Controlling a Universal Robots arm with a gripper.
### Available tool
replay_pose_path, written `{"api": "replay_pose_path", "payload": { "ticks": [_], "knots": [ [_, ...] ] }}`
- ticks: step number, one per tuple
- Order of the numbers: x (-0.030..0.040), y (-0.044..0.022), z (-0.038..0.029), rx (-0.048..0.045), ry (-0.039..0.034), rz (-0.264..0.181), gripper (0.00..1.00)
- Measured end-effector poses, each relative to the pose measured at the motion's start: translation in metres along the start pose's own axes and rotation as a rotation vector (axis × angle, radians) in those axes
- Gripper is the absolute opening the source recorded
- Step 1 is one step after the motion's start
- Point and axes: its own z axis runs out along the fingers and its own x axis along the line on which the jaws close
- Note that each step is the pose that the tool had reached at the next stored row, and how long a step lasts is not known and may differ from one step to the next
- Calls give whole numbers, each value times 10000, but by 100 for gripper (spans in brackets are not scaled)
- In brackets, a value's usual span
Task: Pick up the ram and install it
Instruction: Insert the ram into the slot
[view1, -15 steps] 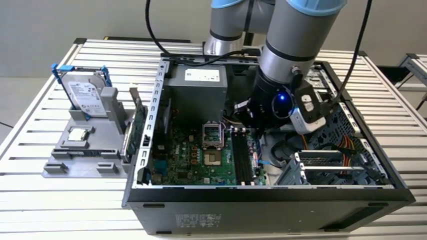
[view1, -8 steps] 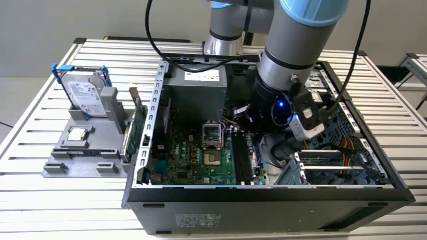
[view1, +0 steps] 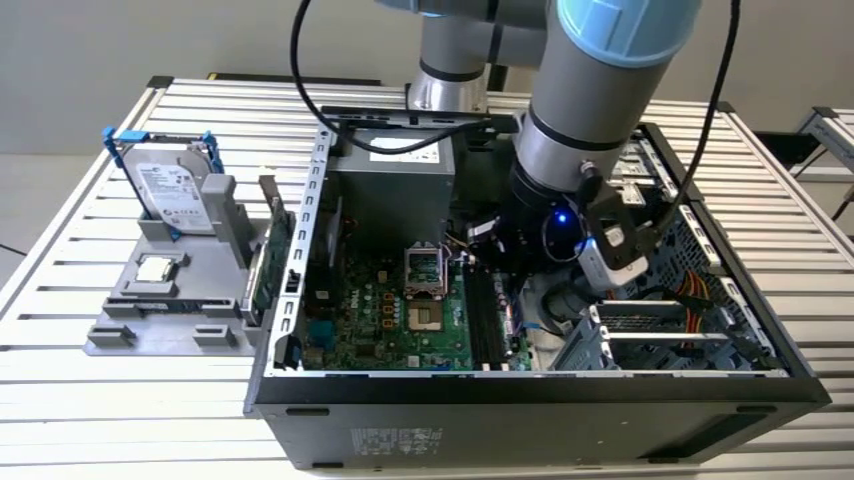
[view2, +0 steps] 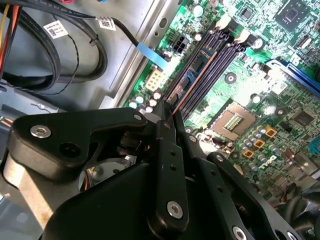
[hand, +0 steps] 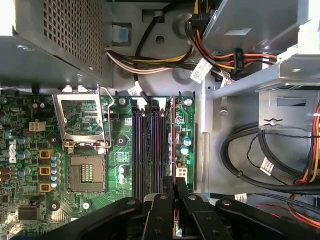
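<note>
Slatted metal table (view1: 80, 420), grey wall behind, open PC case (view1: 534, 400) lying on it. Exterior view: arm reaching down into the case, gripper (view1: 497, 262) low over the motherboard (view1: 387, 310). Well apart from the jaws, toward the exterior view's left, a grey rack (view1: 167, 310) holding a hard drive (view1: 174, 190) upright and a green card (view1: 274, 262) on edge.

Second wrist view: jaws pressed onto the ram (view2: 192, 82), pinching its near end; stick held edge-on, running away from the fingertips along the RAM slots (view2: 220, 55), apparently in or just over one. Cannot tell whether seated.

First wrist view: gripper (hand: 174, 186) pinching the ram (hand: 173, 135) in line with the slot (hand: 172, 112) farthest from the CPU socket (hand: 85, 150); empty slots just beside it.

Risks, as judgement: stick slightly off the slot line would jam or bend under pressure; uneven push could leave the far end unlatched. Case also holds a power supply (hand: 60, 35) and cable bundles (hand: 260, 165) beside the jaws; snagging seems unlikely.
</note>
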Motion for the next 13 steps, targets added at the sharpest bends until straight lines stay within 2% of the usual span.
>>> {"api": "replay_pose_path", "payload": {
  "ticks": [13],
  "knots": [
    [0, -46, 79, -1, 3, -93, 0]
  ]
}}
